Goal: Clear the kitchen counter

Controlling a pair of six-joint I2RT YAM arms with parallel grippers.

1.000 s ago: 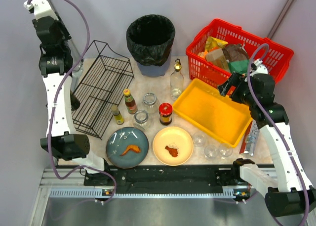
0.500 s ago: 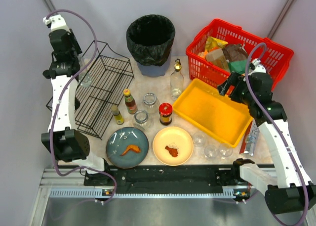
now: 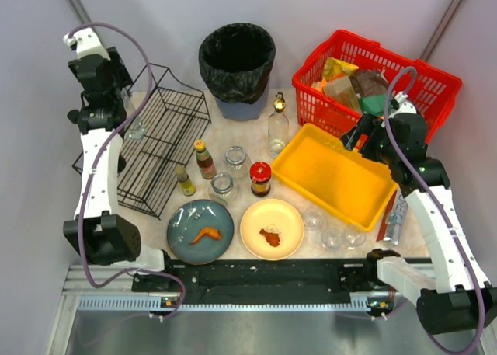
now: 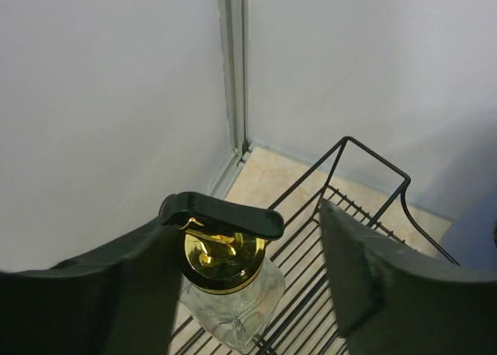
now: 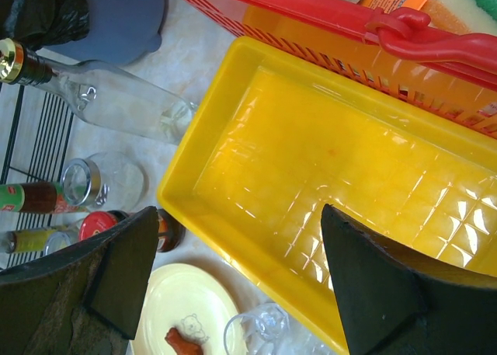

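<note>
Left fingers, spread wide, straddle a gold-capped glass bottle on the rack, a black lever over its cap. Right fingers, spread, hang empty above the yellow tray on the desk. A second earlier the left arm stood farther left.

Your left arm has swung in from the far 9 o'clock side toward 4 o'clock. Its wrist now hangs at the 10 o'clock corner of the black wire rack. In the last half second it eased back a little toward 7 o'clock. The glass bottle between the spread fingers of your left gripper is now on the rack. Your right arm has crept slightly toward 10 o'clock.
</note>
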